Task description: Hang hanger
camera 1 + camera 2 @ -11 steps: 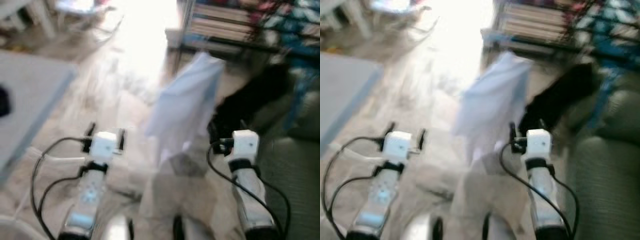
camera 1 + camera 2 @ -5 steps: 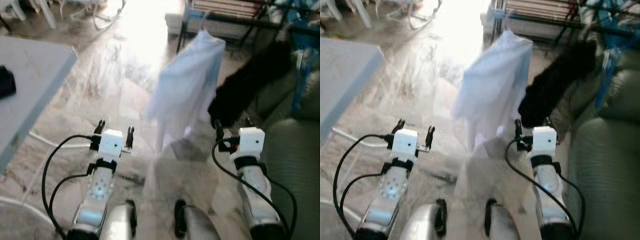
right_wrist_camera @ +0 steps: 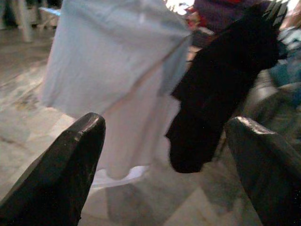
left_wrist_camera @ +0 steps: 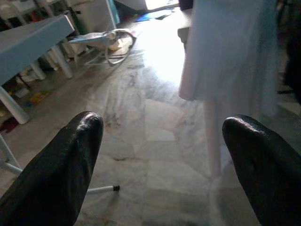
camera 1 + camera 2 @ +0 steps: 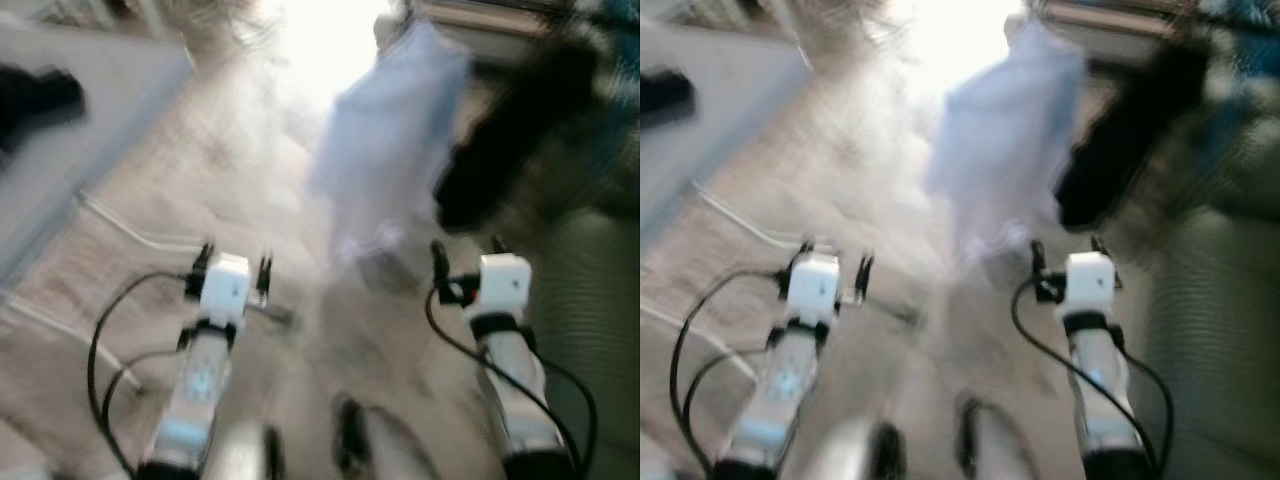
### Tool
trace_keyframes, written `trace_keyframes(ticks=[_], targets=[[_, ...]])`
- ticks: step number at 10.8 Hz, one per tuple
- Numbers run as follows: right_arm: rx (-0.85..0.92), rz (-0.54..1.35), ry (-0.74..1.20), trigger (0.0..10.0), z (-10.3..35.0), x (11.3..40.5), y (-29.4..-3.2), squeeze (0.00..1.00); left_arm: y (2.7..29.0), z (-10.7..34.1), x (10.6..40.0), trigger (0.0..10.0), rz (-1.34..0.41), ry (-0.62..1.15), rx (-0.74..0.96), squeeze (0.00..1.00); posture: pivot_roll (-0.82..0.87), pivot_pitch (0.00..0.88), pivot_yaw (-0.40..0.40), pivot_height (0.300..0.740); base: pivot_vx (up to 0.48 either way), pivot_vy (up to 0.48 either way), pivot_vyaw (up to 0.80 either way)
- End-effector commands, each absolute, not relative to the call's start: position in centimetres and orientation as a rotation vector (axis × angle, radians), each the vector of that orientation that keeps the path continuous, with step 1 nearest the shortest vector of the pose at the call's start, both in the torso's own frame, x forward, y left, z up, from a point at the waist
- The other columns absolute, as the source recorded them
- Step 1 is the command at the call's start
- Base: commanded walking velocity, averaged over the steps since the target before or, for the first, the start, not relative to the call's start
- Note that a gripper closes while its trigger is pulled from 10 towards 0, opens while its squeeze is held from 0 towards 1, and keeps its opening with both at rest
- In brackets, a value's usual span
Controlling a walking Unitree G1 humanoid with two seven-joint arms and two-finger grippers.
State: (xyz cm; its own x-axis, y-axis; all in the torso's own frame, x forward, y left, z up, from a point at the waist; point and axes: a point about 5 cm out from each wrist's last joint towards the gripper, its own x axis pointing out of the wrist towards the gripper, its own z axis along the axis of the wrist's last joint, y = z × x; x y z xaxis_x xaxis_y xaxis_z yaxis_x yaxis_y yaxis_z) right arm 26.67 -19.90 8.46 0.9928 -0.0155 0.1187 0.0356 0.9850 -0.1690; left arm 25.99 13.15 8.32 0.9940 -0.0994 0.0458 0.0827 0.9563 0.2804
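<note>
Setting: a lived-in home room; pale marble-tile floor; light blue garment and black garment hanging side by side; green sofa just beside the black garment; grey table well apart across the floor.

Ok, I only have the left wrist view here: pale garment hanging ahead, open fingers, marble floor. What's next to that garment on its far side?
Observer: A black garment hangs beside the pale blue garment, on the robot's right.
Operator: Is the right gripper holding anything?
Observer: No, the right gripper is open and empty, pointing at both garments.
Operator: Anything on the grey table to my left?
Observer: A dark object lies on the table; too blurred to identify.
</note>
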Motion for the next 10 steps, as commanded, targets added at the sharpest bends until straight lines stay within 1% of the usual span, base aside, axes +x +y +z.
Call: trace_keyframes(ticks=[1, 3, 5, 10], targets=[[-0.172, -0.023, -0.111, 10.0, 8.38, 26.66, -20.03, 0.00, 13.50, 8.00, 25.69, 10.0, -0.088, -0.043, 0.289, 0.00, -0.01, 0.203, -0.003, 0.740, 0.000, 0.000, 0.00], [-0.187, -0.024, -0.114, 10.0, 8.52, 26.79, -20.06, 0.00, 13.52, 8.12, 25.75, 10.0, -0.089, -0.048, 0.291, 0.00, -0.02, 0.208, -0.001, 0.740, 0.000, 0.000, 0.00], [-0.183, 0.020, -0.115, 10.0, 8.45, 26.70, -19.27, 0.00, 13.60, 8.16, 25.83, 10.0, -0.072, -0.044, 0.290, 0.00, -0.01, 0.209, -0.006, 0.740, 0.000, 0.000, 0.80], [-0.193, 0.032, -0.124, 10.0, 8.78, 27.16, -19.32, 0.00, 13.62, 7.95, 25.85, 10.0, -0.031, -0.025, 0.272, 0.00, -0.01, 0.208, -0.013, 0.740, 0.000, 0.000, 0.80]])
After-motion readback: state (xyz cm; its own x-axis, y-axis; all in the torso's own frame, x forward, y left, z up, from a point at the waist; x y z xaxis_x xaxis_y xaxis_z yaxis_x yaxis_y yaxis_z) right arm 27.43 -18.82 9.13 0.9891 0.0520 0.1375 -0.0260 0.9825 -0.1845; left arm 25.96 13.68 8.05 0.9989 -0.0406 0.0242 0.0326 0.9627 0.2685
